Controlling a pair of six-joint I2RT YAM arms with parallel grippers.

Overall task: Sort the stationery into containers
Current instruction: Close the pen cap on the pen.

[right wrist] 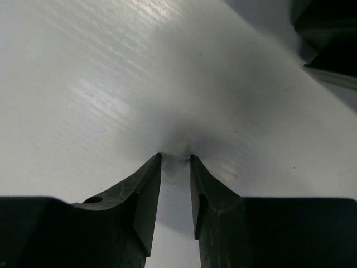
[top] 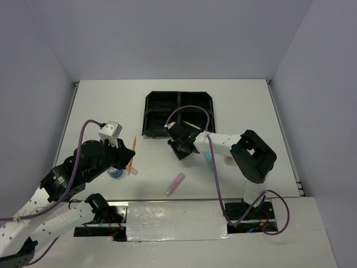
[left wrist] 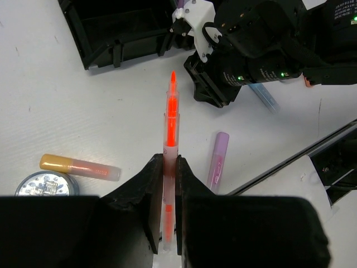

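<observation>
Closest to the left wrist lens, the left tool [left wrist: 169,162] is clenched on a thin pen [left wrist: 172,120] with a clear pinkish barrel and a bright orange core. The fingers [left wrist: 153,184] pinch it near its middle, with about as much of the barrel behind them as ahead. That grip seems chosen to leave the front free, so the pen can go into a compartment tip first, though the overhang could swing if bumped. Its long axis runs across the tool's own line of reach, and its tip points toward the tray [left wrist: 111,53] and the right arm. From above, the pen runs near to far, tip at the far end, over the worktop [top: 100,106] just left of the tray's near-left corner; it is lifted clear. An orange marker [left wrist: 78,165] and a round lidded tub lie to the left of the fingers, a purple marker [left wrist: 218,161] to their right, and a light blue marker [left wrist: 265,96] partly under the right arm. All of these are outside the tray. The right tool [right wrist: 175,159] points down at bare worktop just in front of the tray, its fingers a narrow gap apart with a pale blur at the tips. Whether it grasps anything cannot be told.
</observation>
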